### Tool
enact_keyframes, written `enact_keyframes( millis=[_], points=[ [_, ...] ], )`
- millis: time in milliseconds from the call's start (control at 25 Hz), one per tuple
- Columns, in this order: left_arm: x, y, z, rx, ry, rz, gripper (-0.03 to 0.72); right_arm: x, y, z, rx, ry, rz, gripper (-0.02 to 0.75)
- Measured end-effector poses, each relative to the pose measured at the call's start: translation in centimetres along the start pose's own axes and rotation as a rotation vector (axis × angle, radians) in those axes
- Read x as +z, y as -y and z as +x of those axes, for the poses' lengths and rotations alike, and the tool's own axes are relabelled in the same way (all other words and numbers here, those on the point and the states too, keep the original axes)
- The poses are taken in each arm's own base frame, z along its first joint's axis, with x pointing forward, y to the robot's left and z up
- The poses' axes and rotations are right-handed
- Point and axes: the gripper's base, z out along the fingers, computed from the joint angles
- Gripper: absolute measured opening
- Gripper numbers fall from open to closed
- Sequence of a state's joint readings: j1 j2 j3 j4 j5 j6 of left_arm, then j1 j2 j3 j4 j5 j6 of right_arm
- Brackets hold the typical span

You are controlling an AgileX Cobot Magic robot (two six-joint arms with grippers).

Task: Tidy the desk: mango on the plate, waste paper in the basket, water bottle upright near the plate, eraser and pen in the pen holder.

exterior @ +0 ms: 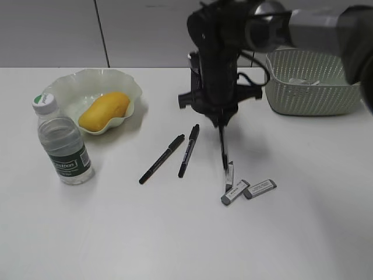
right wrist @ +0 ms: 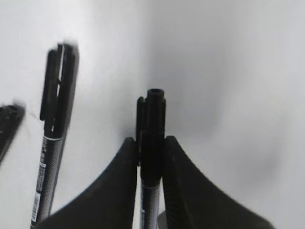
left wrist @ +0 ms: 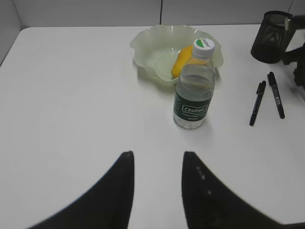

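the step in hand looks like picking up one pen (right wrist: 151, 143) for the pen holder (left wrist: 272, 37), and the right gripper (right wrist: 151, 157) has its two jaws closed against the pen's barrel, just below the cap. to do this well, i judge the lift should go straight up until the pen's lower end clears the three erasers (exterior: 249, 189) lying just beside it on the desk (exterior: 175, 233), then carry it over the black mesh cup and lower it tip-first before letting go; a grip this near one end could let the pen swing, so a slow move seems wise. in the exterior view the right arm reaches in from the upper right, its wrist bent so the gripper points down at the desk between the plate (exterior: 131, 87) and the basket (exterior: 312, 81), and the pen hangs below it, tilted, its lower end at or just above the surface. two more pens (exterior: 175, 154) lie flat to its left. the left gripper (left wrist: 156, 186) hovers high over bare desk with its jaws apart and nothing between them. the mango (exterior: 105, 111) is on the plate, the water bottle (exterior: 62, 143) stands upright beside it, and white paper (exterior: 303, 81) shows inside the basket.
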State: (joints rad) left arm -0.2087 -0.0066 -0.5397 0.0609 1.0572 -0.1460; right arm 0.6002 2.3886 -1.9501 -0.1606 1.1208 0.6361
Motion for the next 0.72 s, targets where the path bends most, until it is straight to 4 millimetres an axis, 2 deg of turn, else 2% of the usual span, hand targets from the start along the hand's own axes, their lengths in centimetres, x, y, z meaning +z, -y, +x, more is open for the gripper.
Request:
enact_keyframes(
  millis=[80, 240, 360, 400, 480, 720],
  points=[
    [0.0, 0.0, 0.0, 0.0, 0.0, 0.0, 0.255, -3.9, 0.0, -0.7, -0.073, 0.157, 0.012, 0.132],
    [0.0, 0.0, 0.0, 0.0, 0.0, 0.0, 0.255, -12.9, 0.7, -2.5, -0.122, 0.526, -0.099, 0.132],
    [0.0, 0.0, 0.0, 0.0, 0.0, 0.0, 0.253, -17.5, 1.3, -3.8, -0.198, 0.819, -0.108, 0.132],
    [0.0, 0.0, 0.0, 0.0, 0.0, 0.0, 0.251, -18.2, 1.5, -4.3, -0.221, 0.896, -0.101, 0.132],
    [0.0, 0.0, 0.0, 0.0, 0.0, 0.0, 0.247, -18.3, 1.7, -5.2, -0.254, 1.022, -0.156, 0.132],
    [0.0, 0.0, 0.0, 0.0, 0.0, 0.0, 0.246, -13.4, 3.5, -6.0, -0.359, 1.104, -0.32, 0.132]
  ],
)
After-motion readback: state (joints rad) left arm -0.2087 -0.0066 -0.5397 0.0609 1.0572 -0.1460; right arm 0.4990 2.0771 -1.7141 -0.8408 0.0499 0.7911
